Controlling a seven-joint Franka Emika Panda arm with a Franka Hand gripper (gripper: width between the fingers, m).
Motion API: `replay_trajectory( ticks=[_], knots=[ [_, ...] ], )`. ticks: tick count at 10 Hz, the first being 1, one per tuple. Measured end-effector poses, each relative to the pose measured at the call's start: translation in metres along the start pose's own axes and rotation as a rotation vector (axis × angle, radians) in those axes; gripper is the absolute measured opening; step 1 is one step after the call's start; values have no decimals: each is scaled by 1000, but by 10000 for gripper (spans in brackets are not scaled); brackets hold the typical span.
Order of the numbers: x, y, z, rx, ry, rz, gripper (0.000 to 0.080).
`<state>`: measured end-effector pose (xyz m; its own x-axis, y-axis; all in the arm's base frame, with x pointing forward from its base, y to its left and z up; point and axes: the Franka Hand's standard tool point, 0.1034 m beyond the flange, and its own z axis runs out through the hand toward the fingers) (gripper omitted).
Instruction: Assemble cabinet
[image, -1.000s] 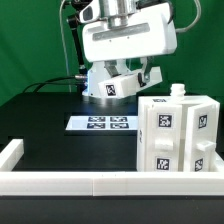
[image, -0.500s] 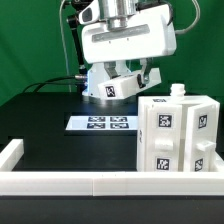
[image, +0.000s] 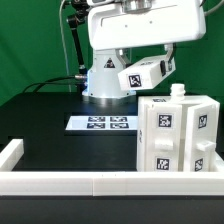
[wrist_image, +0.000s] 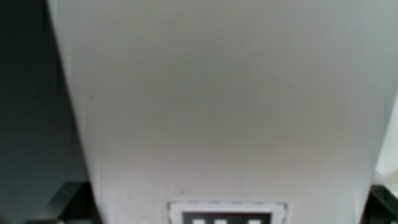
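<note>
The arm (image: 135, 25) spans the top of the exterior view, its wrist bent down toward the upper centre-right. There a tilted white tagged block (image: 140, 73) hangs above the black worktop (image: 45, 115). The cabinet (image: 180, 135) stands at the lower right, just below that block and apart from it. A white face (wrist_image: 231, 100) fills the wrist view. Whether the claw is spread or closed cannot be told.

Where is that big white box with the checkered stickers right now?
The cabinet stands at the exterior view's right on the black table, just beyond the low white rail and right of the marker board.
</note>
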<state>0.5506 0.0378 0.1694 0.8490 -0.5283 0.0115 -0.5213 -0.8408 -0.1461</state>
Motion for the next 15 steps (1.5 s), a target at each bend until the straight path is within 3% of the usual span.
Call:
replay_trajectory(
  ticks=[3, 5, 9, 13, 15],
  knots=[
    [-2, 2, 3, -5, -5, -7, 560],
    [6, 2, 6, -32, 21, -211, 560],
    [21, -28, 0, -58, 13, -358, 560],
    [20, -28, 1, -58, 10, -356, 560],
    [16, -37, 2, -78, 16, -446, 560]
  ],
)
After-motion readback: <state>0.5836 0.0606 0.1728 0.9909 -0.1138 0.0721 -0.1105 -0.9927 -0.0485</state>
